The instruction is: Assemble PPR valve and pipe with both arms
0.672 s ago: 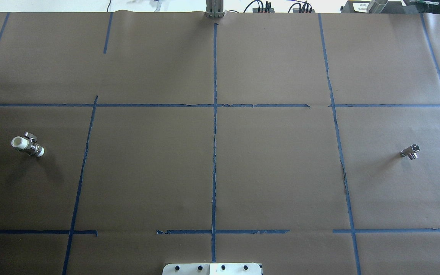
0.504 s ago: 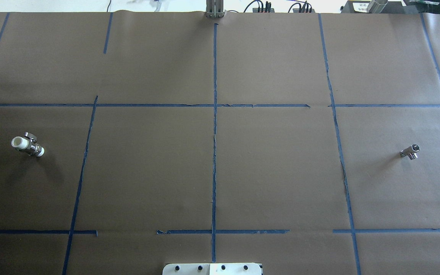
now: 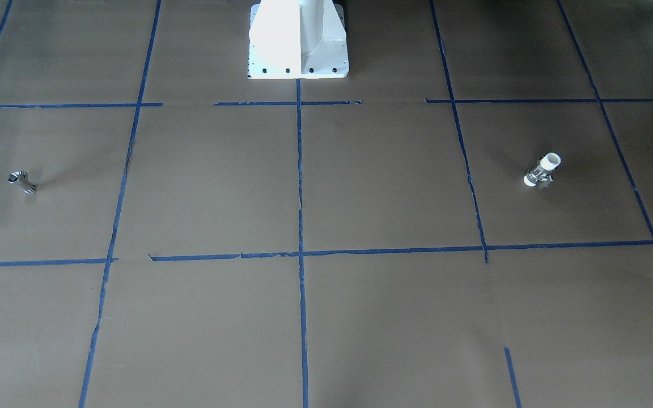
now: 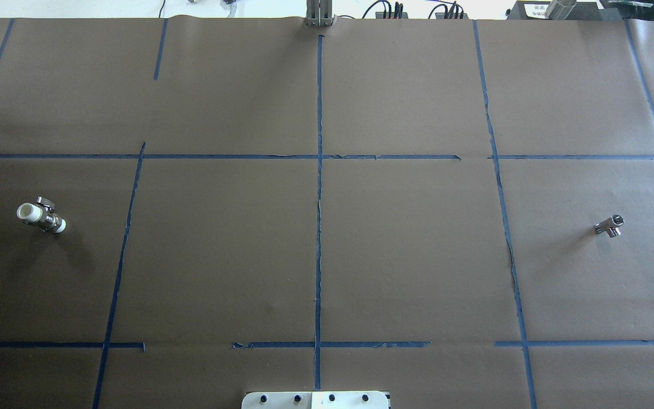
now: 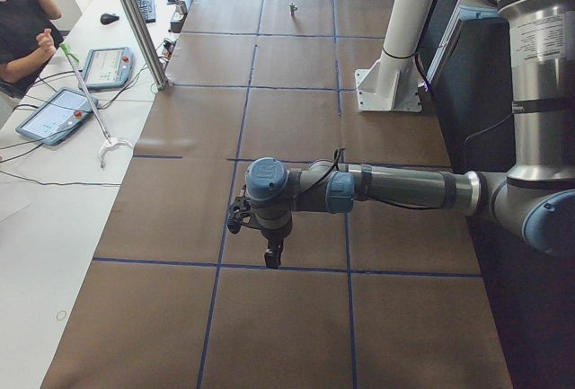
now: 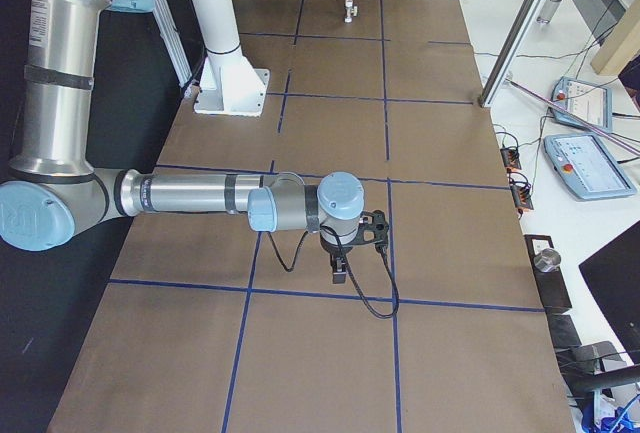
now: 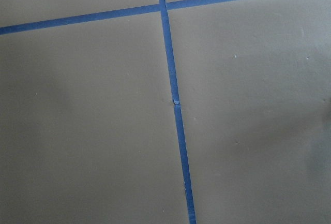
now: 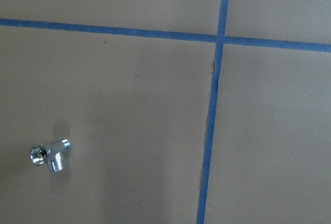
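The PPR valve (image 4: 41,216), white-ended with a metal middle, lies on the brown paper at the table's left side; it also shows in the front-facing view (image 3: 542,171) and far off in the exterior right view (image 6: 349,8). The pipe (image 4: 610,225), a tiny shiny bent metal piece, lies at the right side, and shows in the front-facing view (image 3: 22,181) and low left in the right wrist view (image 8: 50,155). My left gripper (image 5: 269,259) and right gripper (image 6: 340,273) hang above the table, seen only in the side views; I cannot tell whether they are open or shut.
The white pedestal (image 3: 298,39) stands at the robot's edge of the table. Blue tape lines (image 4: 318,227) divide the brown paper into squares. An aluminium post (image 5: 135,21), tablets (image 5: 54,112) and an operator (image 5: 22,21) are beyond the far edge.
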You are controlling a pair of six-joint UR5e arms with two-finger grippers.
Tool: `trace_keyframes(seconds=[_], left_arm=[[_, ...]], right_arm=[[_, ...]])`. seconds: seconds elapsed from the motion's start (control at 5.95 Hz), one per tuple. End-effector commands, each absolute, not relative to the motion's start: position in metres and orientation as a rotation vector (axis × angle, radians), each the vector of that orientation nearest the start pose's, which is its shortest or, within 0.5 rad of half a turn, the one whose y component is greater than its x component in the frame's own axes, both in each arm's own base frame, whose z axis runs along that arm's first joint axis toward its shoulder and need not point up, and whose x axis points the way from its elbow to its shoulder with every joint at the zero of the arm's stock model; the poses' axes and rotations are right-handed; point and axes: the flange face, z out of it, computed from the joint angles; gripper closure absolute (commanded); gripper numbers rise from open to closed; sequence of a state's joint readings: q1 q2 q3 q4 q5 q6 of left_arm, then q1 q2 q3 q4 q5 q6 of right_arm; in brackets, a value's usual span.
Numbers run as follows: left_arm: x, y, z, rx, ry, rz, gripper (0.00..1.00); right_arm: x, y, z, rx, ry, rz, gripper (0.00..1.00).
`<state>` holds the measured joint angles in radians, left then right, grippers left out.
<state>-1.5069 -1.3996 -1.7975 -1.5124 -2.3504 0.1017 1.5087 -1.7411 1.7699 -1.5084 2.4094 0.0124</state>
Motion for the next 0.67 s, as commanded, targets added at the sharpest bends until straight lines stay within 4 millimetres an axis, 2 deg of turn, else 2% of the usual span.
trace_keyframes(seconds=[0.0, 0.5], left_arm=[[-0.0339, -0.4213, 0.6293, 0.013, 0.786, 0.161, 0.00], [-0.0331, -0.4202, 0.6348, 0.000, 0.789, 0.153, 0.00]], right_arm=[[0.0328, -0.4282, 0.6300, 0.054, -0.844, -0.084, 0.00], [0.0325, -0.4300, 0.6279, 0.085, -0.848, -0.097, 0.00]])
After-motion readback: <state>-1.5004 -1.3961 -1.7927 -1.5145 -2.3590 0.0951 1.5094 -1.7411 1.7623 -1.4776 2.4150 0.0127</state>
